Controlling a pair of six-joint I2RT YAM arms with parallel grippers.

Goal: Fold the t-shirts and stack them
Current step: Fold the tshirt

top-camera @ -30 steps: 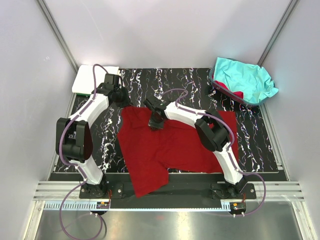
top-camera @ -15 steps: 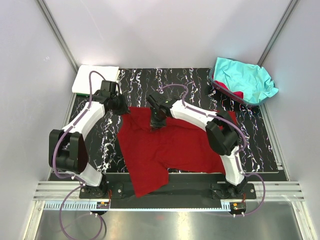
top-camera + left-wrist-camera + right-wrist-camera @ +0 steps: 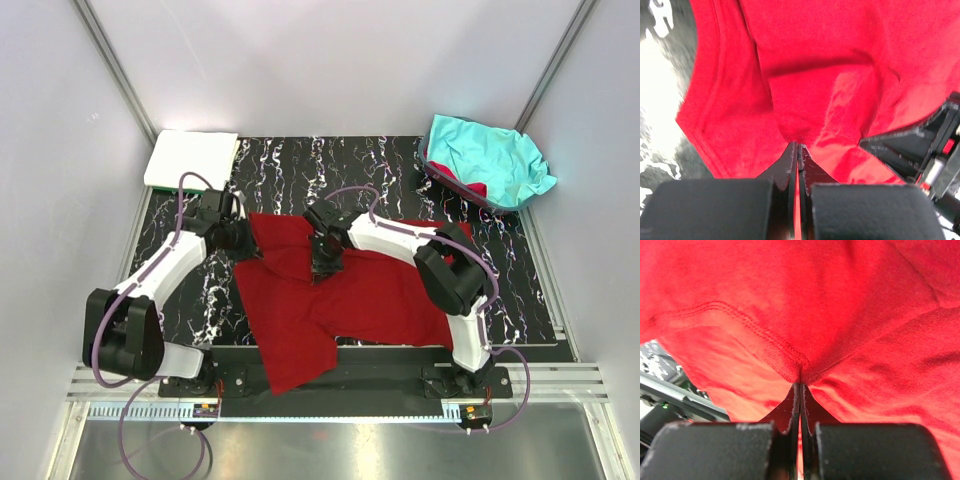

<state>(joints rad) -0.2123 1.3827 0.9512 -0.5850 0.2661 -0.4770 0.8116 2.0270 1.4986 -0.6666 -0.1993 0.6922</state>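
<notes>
— What is hidden or hard to make out?

— From above, the fingertips of both hands are buried in cloth. The left hand (image 3: pixel 246 243) is seen closed tight on a pinch of the dark red shirt (image 3: pixel 340 300) near its far left corner. The right hand (image 3: pixel 326 264) is likewise closed tight on a raised fold of the same shirt, near the middle of its far edge. Both wrist views are almost filled with red cloth, so little else is shown there. The shirt is spread on the black marbled mat (image 3: pixel 400 165), and its near left part is draped past the mat's near edge.

— And what is found around it?

— A bin (image 3: pixel 447 181) is set at the far right corner of the table (image 3: pixel 545 290), and a turquoise shirt (image 3: pixel 490 155) is heaped in it. A scrap of red (image 3: pixel 476 189) is seen under the turquoise one, but whether it is another shirt cannot be told. A white folded shirt (image 3: pixel 192 158) is laid at the far left corner of the mat, and what lies beneath it cannot be made out. The right arm (image 3: pixel 400 235) is stretched across the red shirt, so part of its far right side is covered.

— How many of each are counted?

— Two arms, two hands, one mat and one bin. Three shirts are plainly counted: one dark red, one turquoise, one white.
</notes>
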